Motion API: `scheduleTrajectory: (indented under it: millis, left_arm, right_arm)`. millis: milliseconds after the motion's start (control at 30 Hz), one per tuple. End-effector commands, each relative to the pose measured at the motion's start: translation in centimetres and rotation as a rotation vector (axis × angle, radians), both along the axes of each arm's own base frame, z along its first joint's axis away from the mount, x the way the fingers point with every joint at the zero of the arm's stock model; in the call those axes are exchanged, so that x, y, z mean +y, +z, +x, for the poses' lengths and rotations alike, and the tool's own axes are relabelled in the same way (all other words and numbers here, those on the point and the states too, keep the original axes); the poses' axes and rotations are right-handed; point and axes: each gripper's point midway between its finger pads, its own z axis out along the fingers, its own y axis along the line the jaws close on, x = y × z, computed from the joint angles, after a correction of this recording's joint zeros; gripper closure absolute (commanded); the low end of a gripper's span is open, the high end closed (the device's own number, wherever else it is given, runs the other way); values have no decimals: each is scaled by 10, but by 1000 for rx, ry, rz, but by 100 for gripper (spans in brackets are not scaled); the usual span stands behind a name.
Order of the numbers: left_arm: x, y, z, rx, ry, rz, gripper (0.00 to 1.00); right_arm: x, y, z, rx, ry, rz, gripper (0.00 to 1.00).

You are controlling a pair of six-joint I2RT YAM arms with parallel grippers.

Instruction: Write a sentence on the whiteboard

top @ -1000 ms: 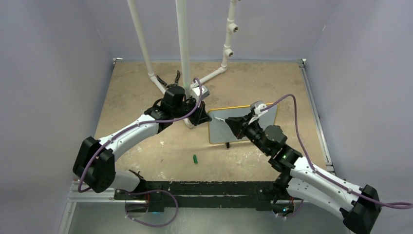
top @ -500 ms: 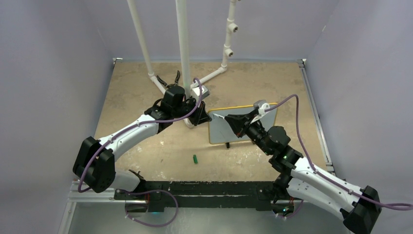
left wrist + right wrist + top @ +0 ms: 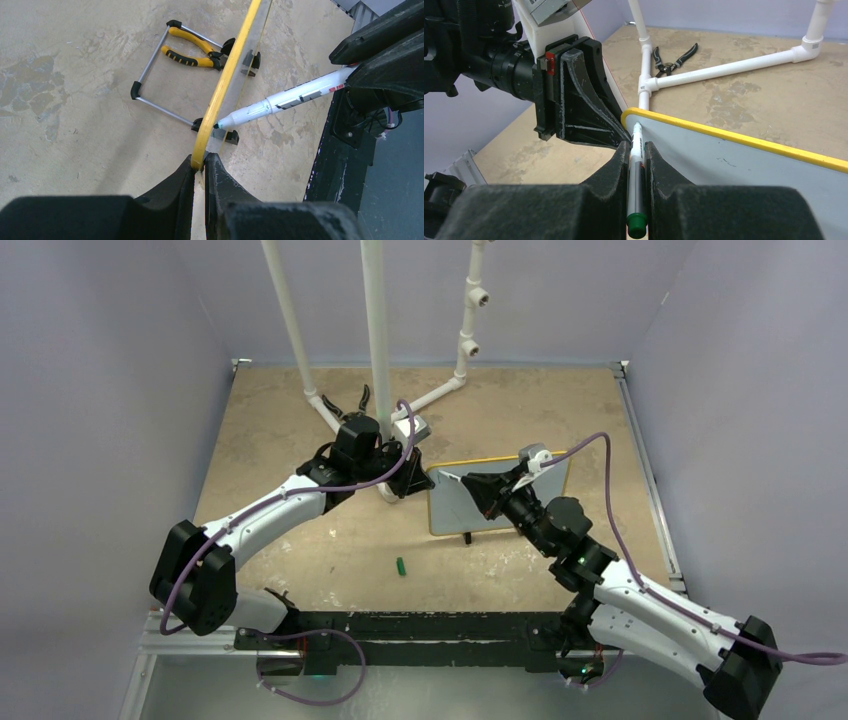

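Pinching whiteboard (image 3: pixel 449 510) at 10 o'clock corner with left gripper (image 3: pixel 200 162); clamping marker (image 3: pixel 287 97) in right gripper (image 3: pixel 637 148), tip just beside; seeing no sentence yet.

Soft even light, faint shadows; wrist cams' near fg blurred.

White pipes (image 3: pixel 376 340) and pliers (image 3: pixel 674 56) block the far middle of the table (image 3: pixel 270 440), the whiteboard (image 3: pixel 450 510) its centre; both far corners lie open.

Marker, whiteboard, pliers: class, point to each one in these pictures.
marker (image 3: pixel 285 100), left wrist view, on its barrel.
whiteboard (image 3: pixel 749 175), right wrist view, on its bare face.
pliers (image 3: pixel 187 60), left wrist view, on a yellow handle.
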Motion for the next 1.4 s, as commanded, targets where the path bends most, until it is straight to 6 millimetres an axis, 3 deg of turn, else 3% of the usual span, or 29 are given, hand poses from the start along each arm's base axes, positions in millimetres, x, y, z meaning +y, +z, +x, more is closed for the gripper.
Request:
scheduleTrajectory:
  millis: [0,667,1033,1367]
  left_arm:
    - [4,2,11,-43,23,-4,100]
    - [5,4,11,-50,25,-5,100]
    - [6,4,11,-52,29,-3,100]
    - [5,4,11,-50,28,-4,100]
  right_arm:
    - [-3,10,3,-33,-28,26,100]
    - [-30,-8,8,46,-159,-5,100]
    - [-23,-29,5,94,-127,-49,100]
    - [-15,-33,5,98,-98,-53,100]
